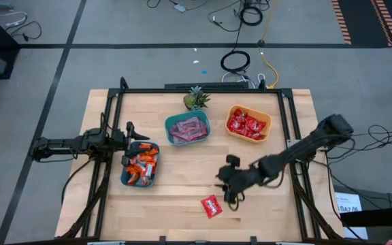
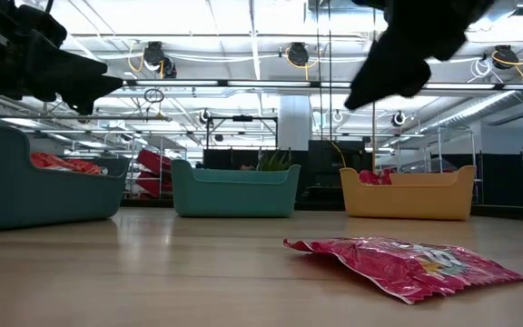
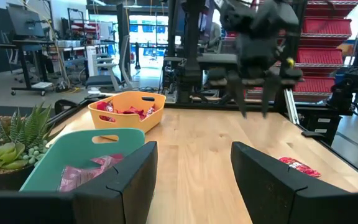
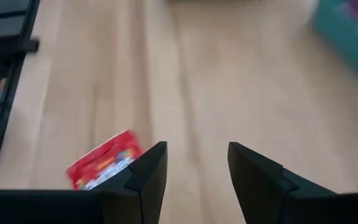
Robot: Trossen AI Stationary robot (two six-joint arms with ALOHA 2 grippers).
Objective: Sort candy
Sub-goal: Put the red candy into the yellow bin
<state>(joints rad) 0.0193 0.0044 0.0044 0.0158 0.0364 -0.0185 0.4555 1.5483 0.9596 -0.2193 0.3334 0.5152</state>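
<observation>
One red candy [image 1: 211,205] lies flat on the wooden desk [image 1: 182,184] near its front edge, and the right gripper [image 1: 227,189] hangs just above and beside it with its fingers [image 4: 143,177] apart and nothing between them. The left gripper [image 1: 132,136] sits over the blue bowl [image 1: 140,165] of orange candies, its fingers [image 3: 126,183] also apart and empty. The teal bowl [image 1: 187,129] holds pink candies, the orange bowl [image 1: 248,124] holds red ones, and a small green plant [image 1: 195,99] stands behind the teal bowl.
</observation>
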